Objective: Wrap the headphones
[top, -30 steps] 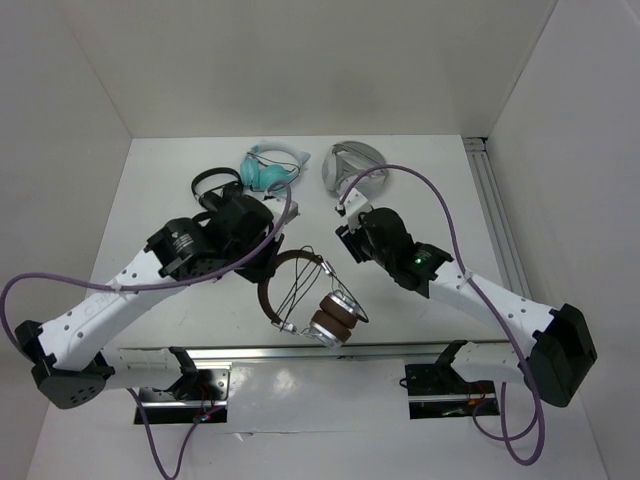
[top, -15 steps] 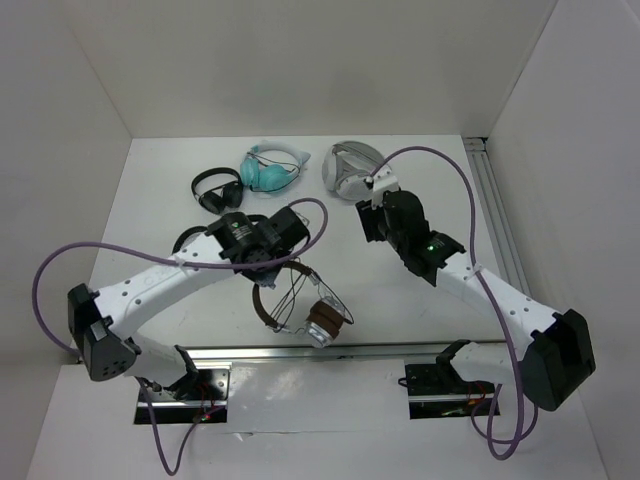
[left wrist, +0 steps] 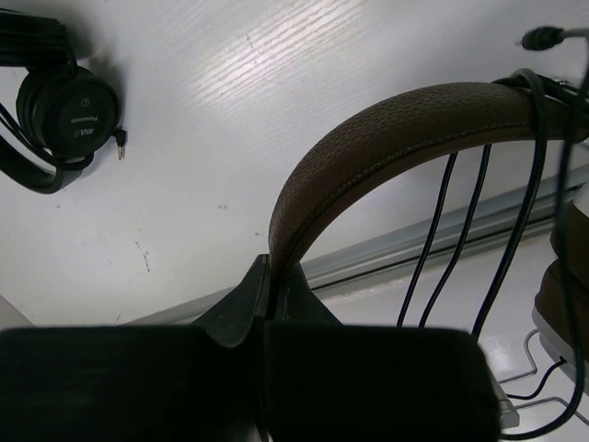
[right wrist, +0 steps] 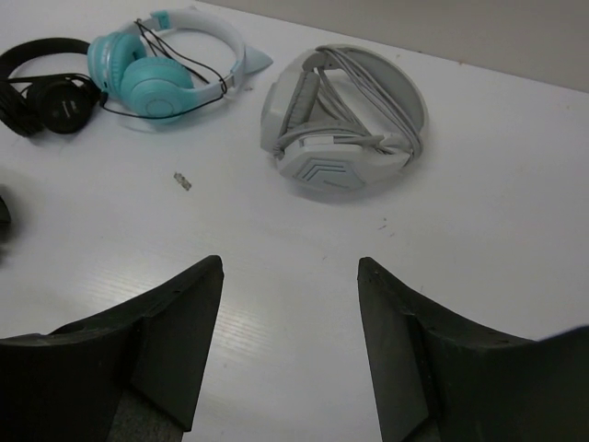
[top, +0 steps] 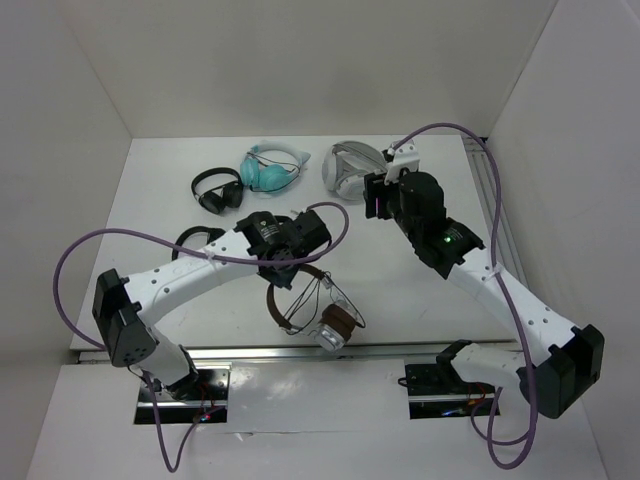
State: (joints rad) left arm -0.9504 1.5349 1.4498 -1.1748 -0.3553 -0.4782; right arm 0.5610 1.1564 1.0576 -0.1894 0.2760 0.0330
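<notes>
toward the front middle of the desk [top: 420, 290] i see the headphones [top: 335, 322], one cup down by the rail [top: 400, 348] and the thin black cable [left wrist: 460, 230] strung across the brown headband [left wrist: 386, 138]. my left pincer [left wrist: 270, 281] is clamped tight on the middle of that headband. my right pincer [right wrist: 290, 267] stands wide with nothing between its fingers, over bare desk just short of the silver-grey headphones [right wrist: 340, 120], with the teal headphones [right wrist: 147, 78] beside them.
</notes>
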